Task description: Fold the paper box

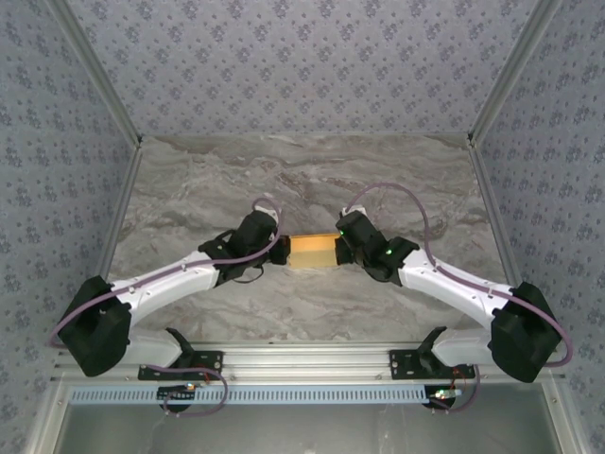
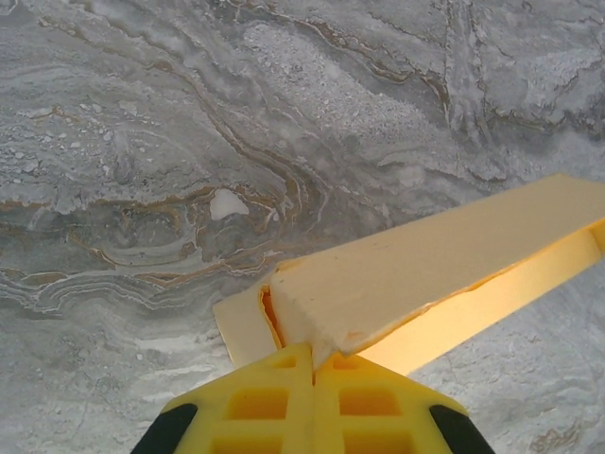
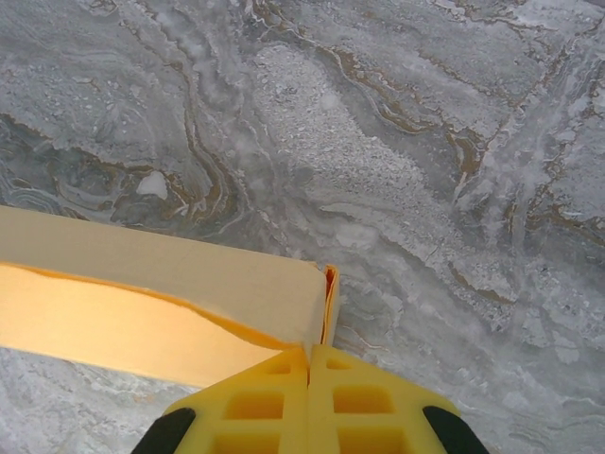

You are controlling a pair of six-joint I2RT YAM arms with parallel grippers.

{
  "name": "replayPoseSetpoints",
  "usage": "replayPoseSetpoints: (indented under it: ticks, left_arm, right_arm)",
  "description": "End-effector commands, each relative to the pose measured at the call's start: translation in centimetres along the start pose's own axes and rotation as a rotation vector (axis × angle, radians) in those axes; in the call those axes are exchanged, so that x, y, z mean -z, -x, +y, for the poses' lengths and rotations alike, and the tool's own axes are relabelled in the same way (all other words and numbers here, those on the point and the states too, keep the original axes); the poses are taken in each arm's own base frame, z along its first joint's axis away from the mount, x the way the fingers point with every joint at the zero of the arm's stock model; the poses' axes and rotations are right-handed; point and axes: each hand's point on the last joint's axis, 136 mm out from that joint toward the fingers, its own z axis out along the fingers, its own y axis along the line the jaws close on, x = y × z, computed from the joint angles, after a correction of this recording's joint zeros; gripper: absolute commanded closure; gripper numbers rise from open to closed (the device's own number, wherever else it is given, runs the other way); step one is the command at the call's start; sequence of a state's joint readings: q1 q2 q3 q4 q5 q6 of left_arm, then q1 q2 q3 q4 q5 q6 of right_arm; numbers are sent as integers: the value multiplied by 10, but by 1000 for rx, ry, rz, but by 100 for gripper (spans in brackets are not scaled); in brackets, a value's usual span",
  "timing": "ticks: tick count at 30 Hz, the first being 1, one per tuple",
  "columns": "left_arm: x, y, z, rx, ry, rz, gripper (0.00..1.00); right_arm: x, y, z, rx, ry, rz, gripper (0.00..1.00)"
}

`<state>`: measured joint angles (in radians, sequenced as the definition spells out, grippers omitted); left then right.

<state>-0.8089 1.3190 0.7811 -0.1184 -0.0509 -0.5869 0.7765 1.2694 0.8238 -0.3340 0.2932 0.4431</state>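
The paper box point(image 1: 313, 250) is in the middle of the gray marble bench point(image 1: 312, 170). It sits right between the two arms. It is yellow-orange and looks long and thin from above.

The left arm point(image 1: 170, 279) reaches in from the left. The right arm point(image 1: 454, 279) reaches in from the right. Each one meets one end of the box.

In the left wrist view, the left jaws are yellow and pressed tight together. The corner of the paper box point(image 2: 416, 274) goes right down to their tips, and the thin card is pinched there. The top of the box is pale. The side under it glows bright orange. A flat bit of card sticks out next to the jaws, on the left. The box runs away up and to the right over the bench point(image 2: 284, 113).

In the right wrist view, the right jaws are pressed tight together too. An orange edge of the paper box point(image 3: 161, 284) runs down into the line between them, so they pinch it. The box runs off to the left over the bench point(image 3: 425, 142).

A thin purple cable point(image 1: 397, 192) loops over the right arm. A little green light point(image 1: 388, 253) shines on that arm. Walls point(image 1: 302, 57) with small flower shapes stand around the bench.
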Motion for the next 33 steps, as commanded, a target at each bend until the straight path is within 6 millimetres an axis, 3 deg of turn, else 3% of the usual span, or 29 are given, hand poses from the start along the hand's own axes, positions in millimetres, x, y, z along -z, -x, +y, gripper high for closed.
replayPoseSetpoints:
  ticks: [1,6,11,19,25,33]
  left_arm:
    - [-4,-24,14,-41,48,42,98]
    - [-3,-24,13,-47,29,14,94]
    - [6,-15,6,-51,3,-21,85]
    - [31,-6,-5,-80,-64,-45,53]
    - [46,12,-12,-69,-147,-81,41]
    - [26,32,4,54,-137,-68,38]
  right_arm:
    - [-3,-13,-2,45,-16,12,96]
    - [-7,-22,-1,71,-23,-2,96]
    - [-3,-18,-1,84,-35,-17,96]
    - [-2,-17,-3,86,-52,-24,96]
    - [-2,-16,-2,87,-54,-28,96]
    - [0,-14,-2,89,-57,-32,96]
